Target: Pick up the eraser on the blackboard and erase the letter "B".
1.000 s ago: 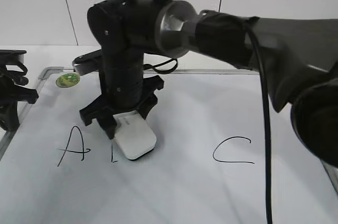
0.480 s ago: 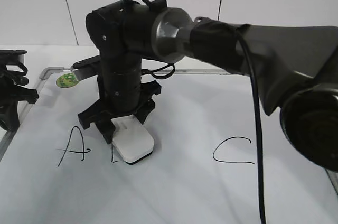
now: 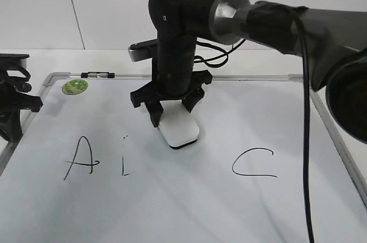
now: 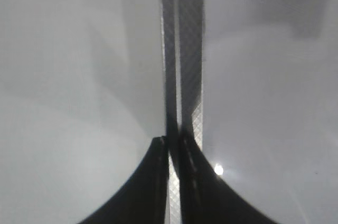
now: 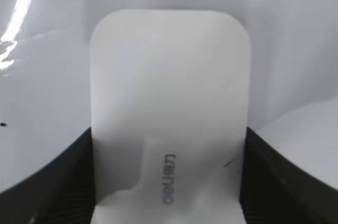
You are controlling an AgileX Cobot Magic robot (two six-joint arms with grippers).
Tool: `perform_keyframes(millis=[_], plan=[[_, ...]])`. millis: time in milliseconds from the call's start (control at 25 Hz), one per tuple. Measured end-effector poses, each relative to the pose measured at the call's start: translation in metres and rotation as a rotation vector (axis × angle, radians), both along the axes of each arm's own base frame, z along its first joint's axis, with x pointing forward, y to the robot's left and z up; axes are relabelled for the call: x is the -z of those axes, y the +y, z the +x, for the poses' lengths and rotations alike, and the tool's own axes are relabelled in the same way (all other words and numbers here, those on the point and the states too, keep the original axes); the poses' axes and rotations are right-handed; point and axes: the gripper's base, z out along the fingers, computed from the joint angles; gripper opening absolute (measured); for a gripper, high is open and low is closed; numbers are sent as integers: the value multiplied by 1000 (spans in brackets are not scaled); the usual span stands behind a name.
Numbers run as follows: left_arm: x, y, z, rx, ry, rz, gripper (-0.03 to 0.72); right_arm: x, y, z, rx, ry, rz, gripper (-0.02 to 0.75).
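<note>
Midway through wiping, the right gripper clamps the eraser flat on the blackboard toward its far edge, so the next stroke should sweep the letter "B" remnant beside the "A".

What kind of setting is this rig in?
Likely a lab test bench: a blackboard lying flat on a white table, plain panelled wall behind, right tool gripping the eraser.
</note>
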Motion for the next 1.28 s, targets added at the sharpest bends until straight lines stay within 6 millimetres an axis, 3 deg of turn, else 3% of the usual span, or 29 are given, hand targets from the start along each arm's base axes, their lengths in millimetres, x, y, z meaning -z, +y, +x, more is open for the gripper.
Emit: perform_keyframes(millis=[160,360,440,640,880,1080,1280], plan=[[0,0,0,0,0,0,16,-17,0,-6,-14,1,51,530],[0,0,0,0,0,0,16,-91,1,-31,-59,-114,134,530],[0,0,0,0,0,0,16,-104,6,-46,-93,-125,144,530],[0,0,0,0,0,-1,16,-80,31,-82,-191,-45,88,530],[0,0,0,-1,0,-2,16,-48,45,-116,-268,51,8,529],[0,0,0,-1,0,-2,16,-35,53,-125,-295,73,-13,529],[0,0,0,-1,0,-2,16,-9,58,-123,-305,108,-49,529]])
